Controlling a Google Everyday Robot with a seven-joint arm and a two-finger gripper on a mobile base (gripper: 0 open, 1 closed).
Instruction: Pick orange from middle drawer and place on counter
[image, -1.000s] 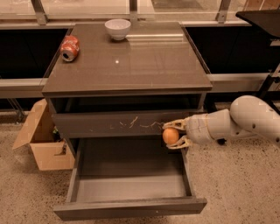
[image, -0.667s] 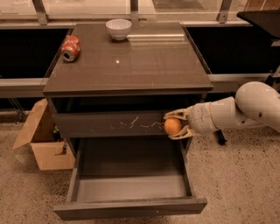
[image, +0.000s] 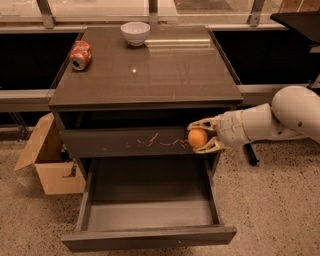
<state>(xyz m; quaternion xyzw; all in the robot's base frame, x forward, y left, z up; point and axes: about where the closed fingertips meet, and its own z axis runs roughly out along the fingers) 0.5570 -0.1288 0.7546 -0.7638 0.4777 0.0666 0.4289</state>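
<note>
Beside the scratched drawer front (image: 135, 142), under the table (image: 165, 75) edge: gripper (image: 195, 137), jaws clamped on orange (image: 198, 138), seemingly shallowly; clipping the overhang in lifting may knock it loose.

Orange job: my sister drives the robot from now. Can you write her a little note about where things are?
Pincer: shut on the orange, held at the right end of the scratched drawer front, above the open middle drawer.
Counter: has a red can and a white bowl near the back.
Done: the orange is out of the drawer.
Left: lift it over the counter, set it down, let go.
</note>
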